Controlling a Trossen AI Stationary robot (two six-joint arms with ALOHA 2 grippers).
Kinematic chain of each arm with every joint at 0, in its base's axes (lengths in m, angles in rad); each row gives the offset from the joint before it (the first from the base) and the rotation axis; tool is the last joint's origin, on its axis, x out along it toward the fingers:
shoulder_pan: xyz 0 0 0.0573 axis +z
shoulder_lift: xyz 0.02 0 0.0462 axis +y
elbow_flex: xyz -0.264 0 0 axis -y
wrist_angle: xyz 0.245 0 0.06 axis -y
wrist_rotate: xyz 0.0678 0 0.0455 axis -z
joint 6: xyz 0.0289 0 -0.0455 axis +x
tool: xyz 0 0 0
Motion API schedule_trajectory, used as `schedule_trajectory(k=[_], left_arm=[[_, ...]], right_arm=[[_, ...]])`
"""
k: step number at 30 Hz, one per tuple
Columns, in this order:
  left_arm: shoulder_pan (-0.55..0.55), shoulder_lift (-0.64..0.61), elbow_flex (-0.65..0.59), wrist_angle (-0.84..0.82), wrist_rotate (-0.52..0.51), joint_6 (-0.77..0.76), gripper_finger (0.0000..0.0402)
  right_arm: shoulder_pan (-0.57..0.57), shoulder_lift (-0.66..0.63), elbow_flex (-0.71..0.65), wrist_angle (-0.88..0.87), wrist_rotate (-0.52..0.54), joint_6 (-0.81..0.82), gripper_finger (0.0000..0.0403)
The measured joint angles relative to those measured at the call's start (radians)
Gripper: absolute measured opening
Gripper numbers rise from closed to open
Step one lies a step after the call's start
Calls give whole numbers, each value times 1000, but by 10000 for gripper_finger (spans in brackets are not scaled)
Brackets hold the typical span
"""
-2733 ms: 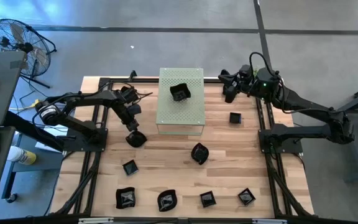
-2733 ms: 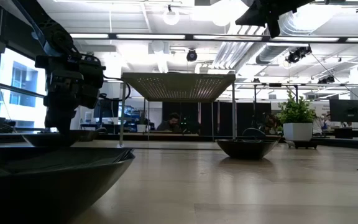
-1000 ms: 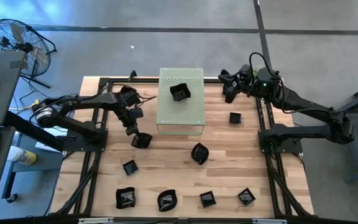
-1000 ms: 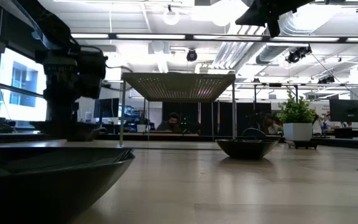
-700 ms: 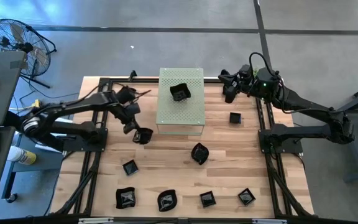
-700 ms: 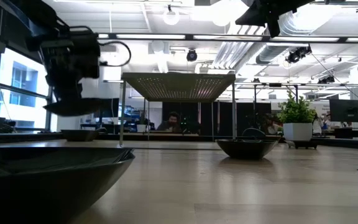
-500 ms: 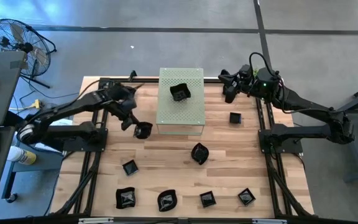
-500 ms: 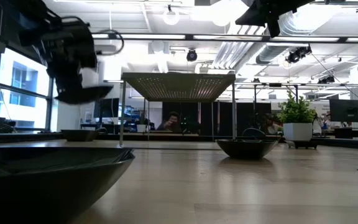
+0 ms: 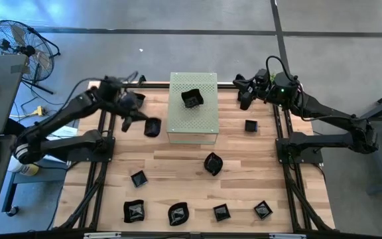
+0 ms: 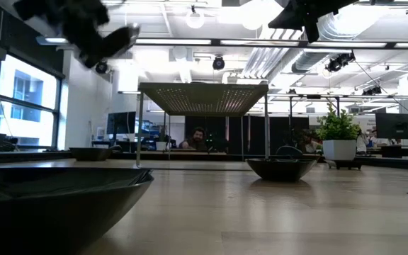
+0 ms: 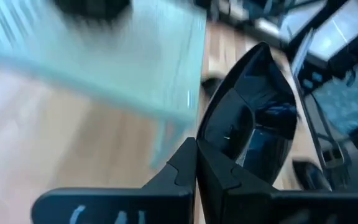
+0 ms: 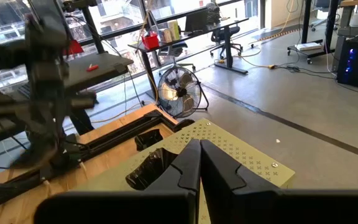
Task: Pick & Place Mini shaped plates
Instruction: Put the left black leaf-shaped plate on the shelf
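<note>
Held mini plate [image 9: 152, 127] is pinched by its rim in my left gripper [image 9: 140, 125], lifted off the table, just beside the left edge of the pale green box [image 9: 192, 119]. In the left wrist view my two fingers [image 11: 188, 163] are pressed together on the rim of that glossy black dish [image 11: 247, 124], box blurred behind it. Low view shows the same gripper [image 10: 91, 32] high up with the dish tilted.

One plate [image 9: 191, 98] sits on the perforated top of the box; the right wrist view shows it [image 12: 151, 167] there too. Small square plate [image 9: 251, 125] lies on the wood right of the box. Round-ish plate [image 9: 212, 162] sits mid-table, in front of the box. Another plate [image 9: 138, 178] lies on the left side of the table. Four more line the near edge: [image 9: 134, 211], [image 9: 178, 213], [image 9: 221, 212], [image 9: 262, 210].

My right gripper [image 9: 245, 99] waits at the far right corner of the table [image 9: 244, 166], fingers [image 12: 190, 165] pressed together, holding nothing.

Fan [image 9: 13, 40] stands on the floor off the far left corner.
</note>
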Motion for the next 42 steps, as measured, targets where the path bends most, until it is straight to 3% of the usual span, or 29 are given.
schedule_trajectory(k=[6,16,25,31,42], left_arm=[[0,183,255,4,5,19,0],[66,653,769,-162,-3,265,0],[172,1027,1195,-323,-137,436,0],[168,1170,1288,-320,-151,486,0],[140,1245,1286,-295,-180,509,0]], right_arm=[[0,0,0,0,0,0,5],[0,0,0,0,-5,5,6],[0,0,0,0,-11,7,3],[0,0,0,0,-11,7,2],[0,0,0,0,-6,0,3]])
